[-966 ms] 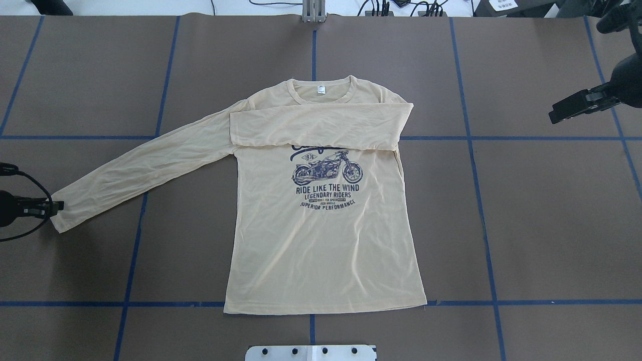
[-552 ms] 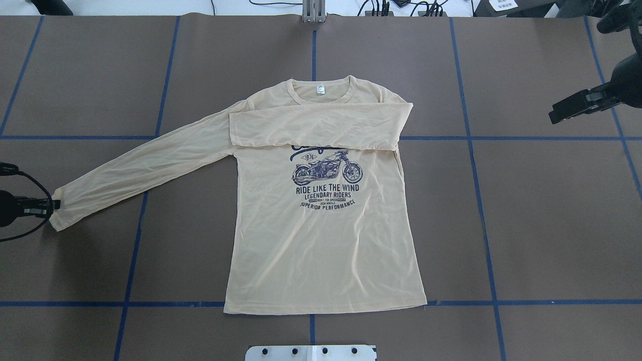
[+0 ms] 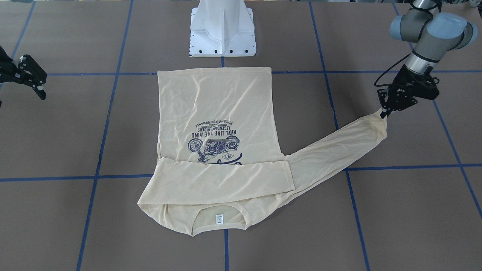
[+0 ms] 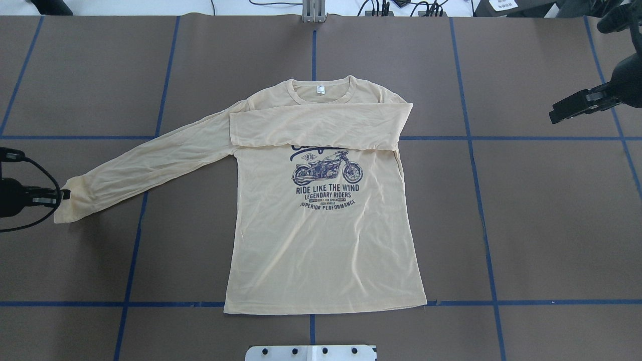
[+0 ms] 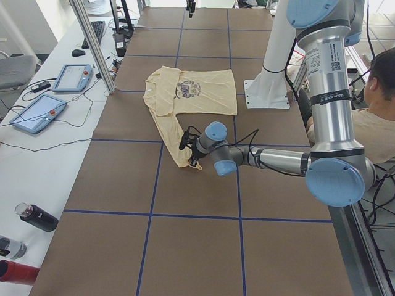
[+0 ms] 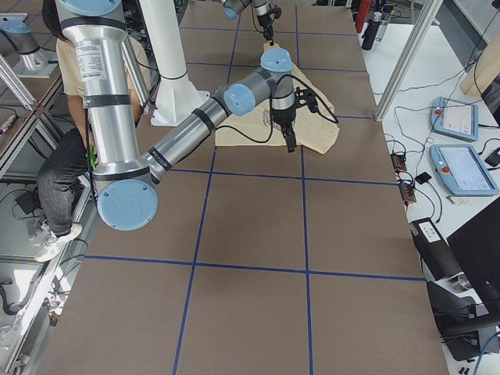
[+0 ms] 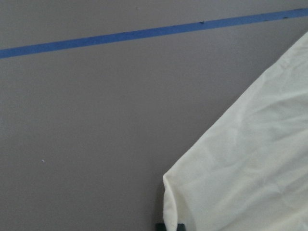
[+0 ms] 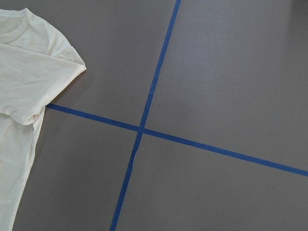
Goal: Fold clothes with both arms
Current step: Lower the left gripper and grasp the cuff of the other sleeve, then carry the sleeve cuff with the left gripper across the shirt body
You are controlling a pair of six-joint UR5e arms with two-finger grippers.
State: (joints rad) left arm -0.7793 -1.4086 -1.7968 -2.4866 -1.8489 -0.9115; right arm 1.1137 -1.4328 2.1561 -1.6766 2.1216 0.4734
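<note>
- The shirt lay flat and print up in the middle of the tabletop, its hem toward the robot's edge and its collar toward the far edge.
- One sleeve was folded across the chest. The other sleeve stretched toward the tabletop's left edge.
- The left arm had its jaws pinched on that sleeve's cuff, which was bunched.
- The right arm hung near the right edge, well apart from the shirt, with its jaws spread.
</note>
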